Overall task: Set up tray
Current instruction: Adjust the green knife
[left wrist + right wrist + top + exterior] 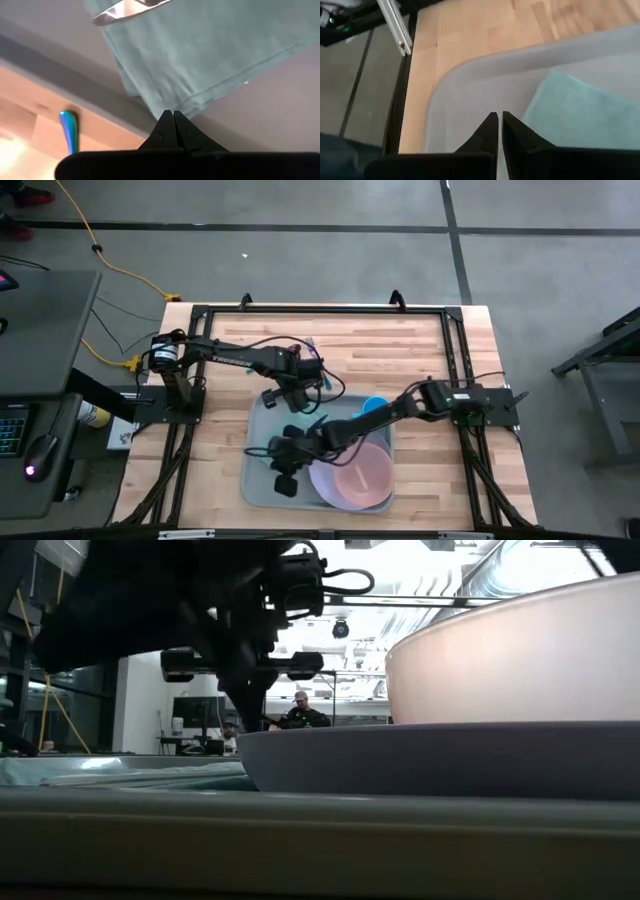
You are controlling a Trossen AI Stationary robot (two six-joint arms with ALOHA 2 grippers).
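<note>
Tray [258,480] sits mid-worktop near front edge, w/ plate [352,483], pink bowl [362,468] & teal cloth [580,115] already in; both claws, left [173,117] & right [497,117], shut, empty; blue-handled utensil [69,131] behind tray.

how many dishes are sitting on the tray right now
2 clearly: a pink bowl resting in a lavender plate at the tray's near right corner. A blue item behind might be a third; the arms may hide more.
</note>
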